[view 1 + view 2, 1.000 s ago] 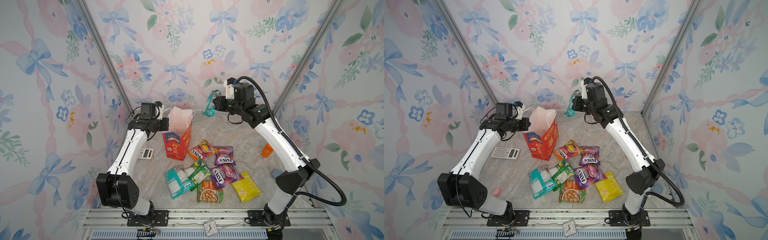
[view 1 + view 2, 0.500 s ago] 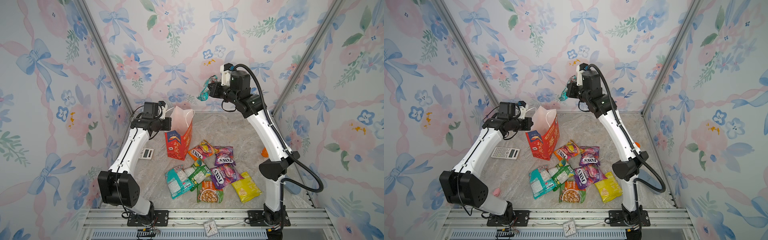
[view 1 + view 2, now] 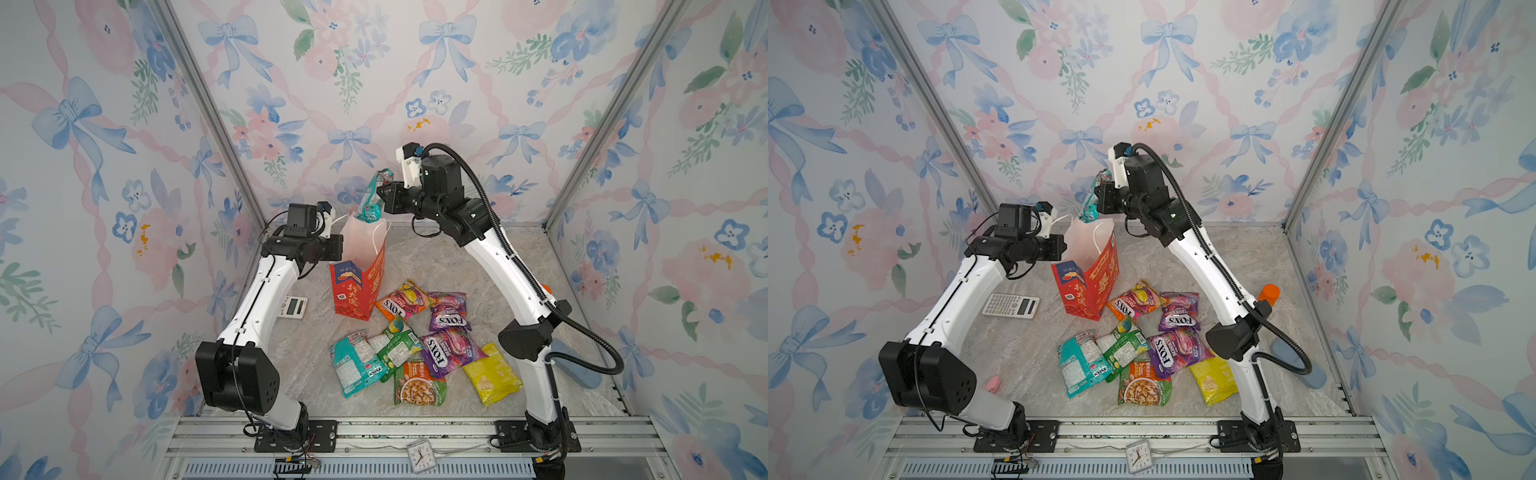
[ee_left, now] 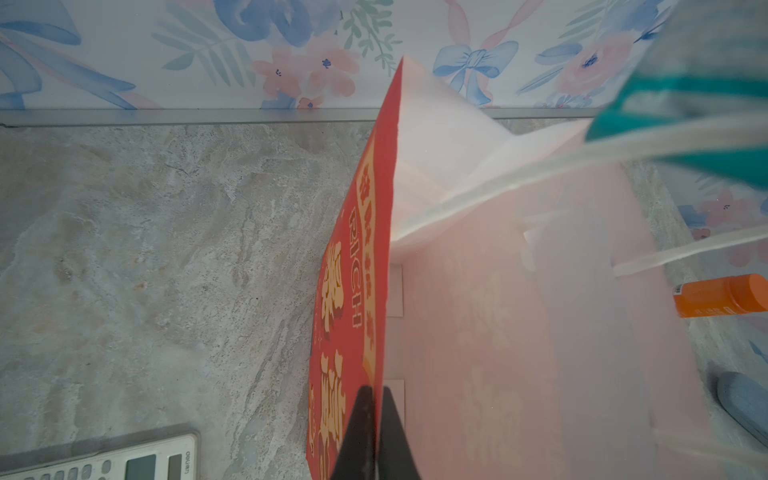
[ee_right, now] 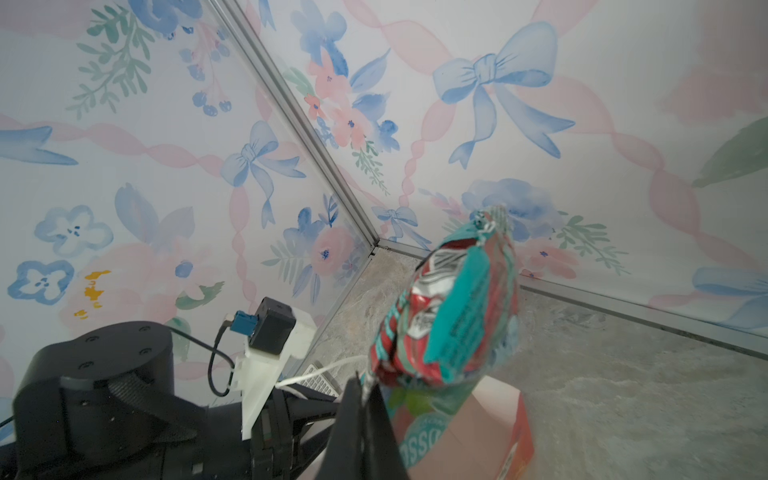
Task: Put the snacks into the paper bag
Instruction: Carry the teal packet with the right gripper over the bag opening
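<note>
The red paper bag (image 3: 357, 286) (image 3: 1088, 286) stands upright and open at the back of the table. My left gripper (image 3: 338, 249) (image 4: 375, 390) is shut on its rim, one finger inside and one outside the red wall (image 4: 357, 291). My right gripper (image 3: 382, 195) (image 5: 365, 380) is shut on the edge of a teal snack packet (image 3: 372, 199) (image 3: 1093, 199) (image 5: 449, 307), which hangs just above the bag's mouth (image 5: 478, 419). Several snacks lie in front of the bag: orange (image 3: 401, 301), purple (image 3: 451, 349), green (image 3: 397, 343), teal (image 3: 357, 368), yellow (image 3: 492, 374).
A white calculator (image 3: 293, 306) (image 4: 104, 461) lies left of the bag. An orange bottle (image 3: 1268, 294) (image 4: 723, 296) stands at the right behind my right arm. A small pink toy (image 3: 993, 383) sits near the left arm's base. A clock (image 3: 419, 451) rests on the front rail.
My right gripper has carried the teal packet up and leftward, then down to just over the bag's mouth. The left gripper has kept its hold on the rim, barely moving.
</note>
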`<state>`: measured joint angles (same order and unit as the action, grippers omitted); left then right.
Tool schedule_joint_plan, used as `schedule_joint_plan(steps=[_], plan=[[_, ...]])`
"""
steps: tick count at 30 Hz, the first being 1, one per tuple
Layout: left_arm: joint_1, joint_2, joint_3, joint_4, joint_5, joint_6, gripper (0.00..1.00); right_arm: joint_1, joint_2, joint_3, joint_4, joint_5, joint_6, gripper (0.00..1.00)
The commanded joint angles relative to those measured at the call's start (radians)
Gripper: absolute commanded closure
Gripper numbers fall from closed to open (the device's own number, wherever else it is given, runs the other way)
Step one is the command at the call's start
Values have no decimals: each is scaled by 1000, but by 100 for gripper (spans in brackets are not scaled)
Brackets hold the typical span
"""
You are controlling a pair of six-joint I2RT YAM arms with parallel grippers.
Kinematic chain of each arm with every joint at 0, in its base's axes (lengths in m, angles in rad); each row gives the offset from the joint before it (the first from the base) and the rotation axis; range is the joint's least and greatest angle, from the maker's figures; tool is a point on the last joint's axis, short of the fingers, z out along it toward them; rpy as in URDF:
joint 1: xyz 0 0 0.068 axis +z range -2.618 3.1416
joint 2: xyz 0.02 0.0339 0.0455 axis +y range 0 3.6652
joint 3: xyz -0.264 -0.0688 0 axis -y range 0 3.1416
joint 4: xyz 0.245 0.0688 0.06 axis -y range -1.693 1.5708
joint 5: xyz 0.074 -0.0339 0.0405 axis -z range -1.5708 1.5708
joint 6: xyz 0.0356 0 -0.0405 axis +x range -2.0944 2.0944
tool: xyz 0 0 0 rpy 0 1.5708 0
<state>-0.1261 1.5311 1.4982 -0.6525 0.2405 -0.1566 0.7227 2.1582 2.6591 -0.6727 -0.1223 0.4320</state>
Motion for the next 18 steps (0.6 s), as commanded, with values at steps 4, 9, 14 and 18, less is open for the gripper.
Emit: schedule_joint_plan(steps=[4,9,14,18], plan=[[-9,-3,22,8,7,22,100,36,-48,-63,-45,-5,-69,100],[-9,-8,19,8,1,21,100,49,-100,-163,-47,0,-76,100],[-9,-14,16,8,0,19,100,60,-137,-229,-64,17,-87,100],[-8,-16,18,8,-1,19,100,65,-143,-241,-98,24,-96,100]])
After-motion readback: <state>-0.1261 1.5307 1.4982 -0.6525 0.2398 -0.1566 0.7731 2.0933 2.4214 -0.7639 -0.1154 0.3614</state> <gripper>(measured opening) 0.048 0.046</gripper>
